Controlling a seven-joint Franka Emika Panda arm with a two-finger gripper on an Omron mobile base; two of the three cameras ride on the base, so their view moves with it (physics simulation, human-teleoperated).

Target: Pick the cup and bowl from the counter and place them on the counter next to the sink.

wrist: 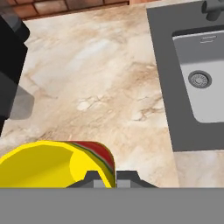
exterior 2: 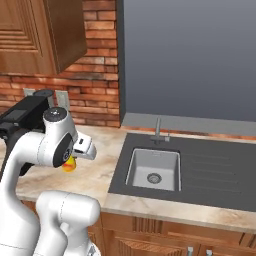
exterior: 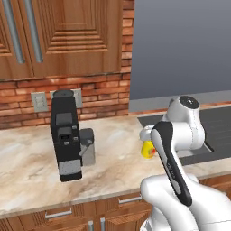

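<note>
My gripper [wrist: 110, 178] is shut on the rim of the small yellow cup [wrist: 48, 166]: one fingertip sits inside the wall and one outside, by the red mark. The cup [exterior: 147, 149] hangs under my hand, a little above the beige marbled counter [exterior: 113, 153]. From the right it shows as a yellow spot [exterior 2: 69, 164] below the white wrist. It is left of the sink [exterior 2: 154, 170], whose steel basin [wrist: 203, 83] lies at the right of the hand view. The bowl is out of view.
A tall black coffee machine [exterior: 66, 135] stands on the counter to the cup's left, near the brick wall. The dark grey surround [exterior 2: 215, 170] with its thin faucet [exterior 2: 158, 131] spreads to the right. Bare counter [wrist: 109, 87] lies between machine and sink.
</note>
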